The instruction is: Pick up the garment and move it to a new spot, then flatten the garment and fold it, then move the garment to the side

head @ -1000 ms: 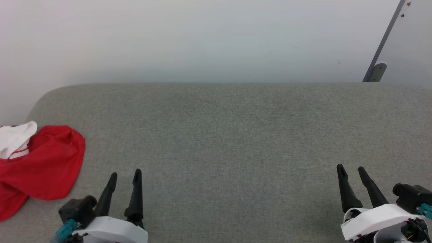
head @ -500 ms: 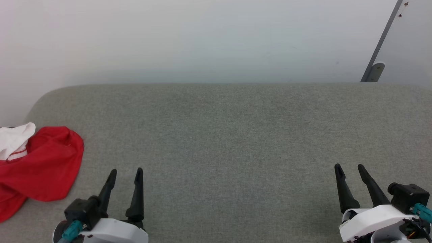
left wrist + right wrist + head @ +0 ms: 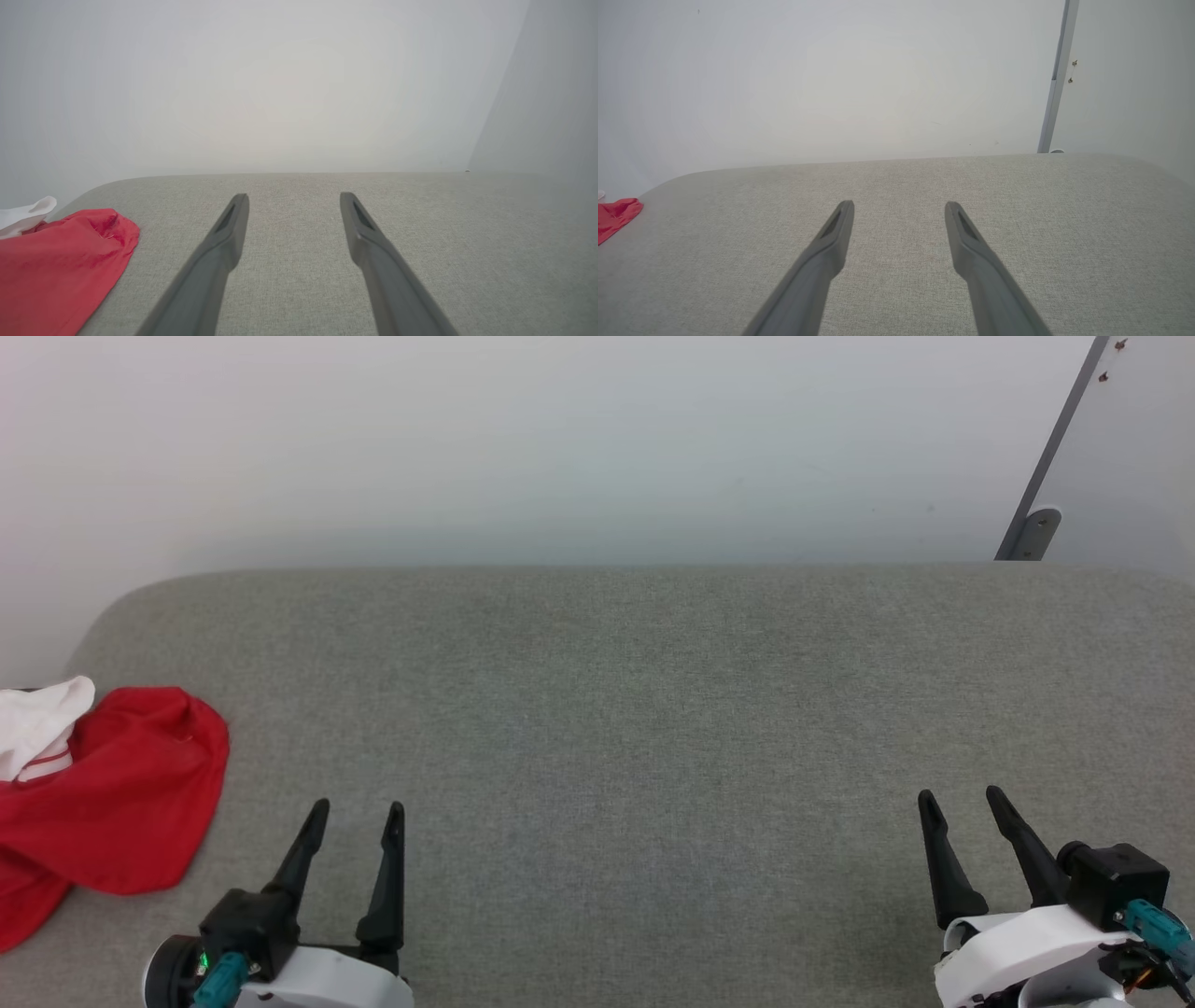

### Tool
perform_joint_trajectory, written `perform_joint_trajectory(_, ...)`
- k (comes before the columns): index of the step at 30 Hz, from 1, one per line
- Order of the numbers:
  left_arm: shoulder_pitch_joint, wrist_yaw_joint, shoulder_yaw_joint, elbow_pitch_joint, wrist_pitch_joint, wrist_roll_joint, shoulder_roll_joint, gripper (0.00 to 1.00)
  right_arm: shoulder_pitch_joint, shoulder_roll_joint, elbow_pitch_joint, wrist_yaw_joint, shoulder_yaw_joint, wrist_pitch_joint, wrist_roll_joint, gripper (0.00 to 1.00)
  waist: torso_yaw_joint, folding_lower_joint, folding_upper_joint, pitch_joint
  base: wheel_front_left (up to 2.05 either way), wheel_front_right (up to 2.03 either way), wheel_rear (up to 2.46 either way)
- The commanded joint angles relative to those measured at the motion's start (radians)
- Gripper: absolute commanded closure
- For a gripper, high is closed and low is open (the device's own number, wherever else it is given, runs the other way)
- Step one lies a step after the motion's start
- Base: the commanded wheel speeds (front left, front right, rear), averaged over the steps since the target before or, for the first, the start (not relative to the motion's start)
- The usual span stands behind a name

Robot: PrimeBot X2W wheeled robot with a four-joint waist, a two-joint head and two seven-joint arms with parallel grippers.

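The garment (image 3: 112, 793) lies crumpled at the left edge of the grey fabric surface (image 3: 635, 709), red with a white sleeve poking out at its far end. It also appears as the red garment (image 3: 56, 266) at the lower left of the left wrist view and as a small red garment corner (image 3: 616, 214) far left in the right wrist view. My left gripper (image 3: 359, 812) hovers open just to the garment's right, apart from it, nothing between its fingers. My right gripper (image 3: 962, 798) stands open at the lower right, far from the cloth.
A pale wall (image 3: 560, 448) rises behind the grey surface's rounded far edge. A grey metal strut with a bracket (image 3: 1036, 532) leans against the wall at the back right.
The head view has drifted slightly. Both grippers have turned a little at the wrist and their tips sit marginally higher or shifted. The garment lies as before.
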Motion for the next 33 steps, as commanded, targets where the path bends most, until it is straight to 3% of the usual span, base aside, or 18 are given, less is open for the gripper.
perform_joint_trajectory(1,0.005,-0.004,0.002,-0.005,-0.008,0.023,0.002,0.00,0.005,-0.003,-0.005,-0.001,0.006,-0.006,-0.021,0.00,0.000,0.0000,-0.0001,0.000,0.00,0.00,0.00)
perform_joint_trajectory(9,0.006,-0.014,0.006,-0.005,-0.022,0.085,-0.002,0.00,0.009,-0.007,-0.008,-0.001,0.010,-0.015,-0.073,0.00,0.000,0.0000,-0.0001,-0.001,0.00,0.00,0.00)
perform_joint_trajectory(21,0.002,-0.028,0.022,0.003,-0.020,0.085,-0.017,0.00,0.012,-0.009,-0.006,-0.001,0.008,-0.015,-0.067,0.00,0.012,0.0000,-0.0001,-0.002,0.00,0.00,0.00)
perform_joint_trajectory(26,0.002,-0.023,0.048,0.013,-0.020,0.067,-0.027,0.00,0.019,-0.011,-0.009,-0.001,0.016,-0.010,-0.062,0.00,0.053,0.0000,-0.0001,-0.013,0.00,0.00,0.00)
perform_joint_trajectory(33,0.004,-0.005,0.096,0.033,-0.020,0.041,-0.028,0.00,0.010,-0.023,-0.009,-0.001,0.061,0.002,-0.045,0.00,0.165,0.0000,-0.0001,-0.041,0.00,0.00,0.00)
